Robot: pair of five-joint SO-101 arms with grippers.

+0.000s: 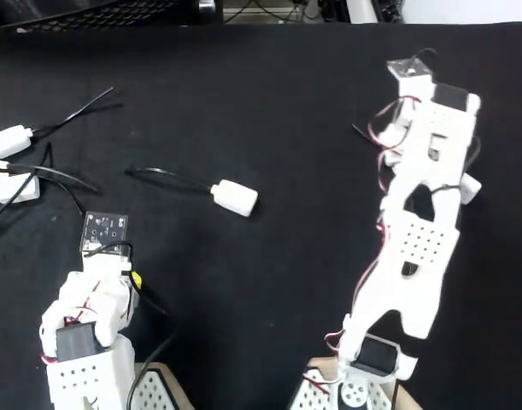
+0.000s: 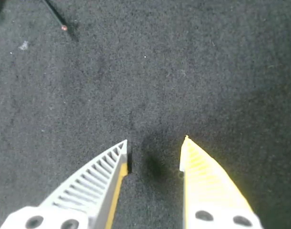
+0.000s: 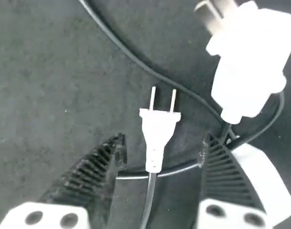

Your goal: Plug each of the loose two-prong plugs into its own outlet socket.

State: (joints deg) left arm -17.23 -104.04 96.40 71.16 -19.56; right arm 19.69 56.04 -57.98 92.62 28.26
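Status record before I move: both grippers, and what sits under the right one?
left gripper: open, over bare black cloth
right gripper: open, one finger on each side of the two-prong plug, not touching it
two-prong plug: lying loose on the cloth, prongs pointing away from the gripper
nearby: larger white plug just beyond it

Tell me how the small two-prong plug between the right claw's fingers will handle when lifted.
The two-prong plug looks small and moulded, so probably light and stiff. Its thin cord will likely trail limply and may snag the crossing cable. The smooth, narrow body could twist in the open right claw.
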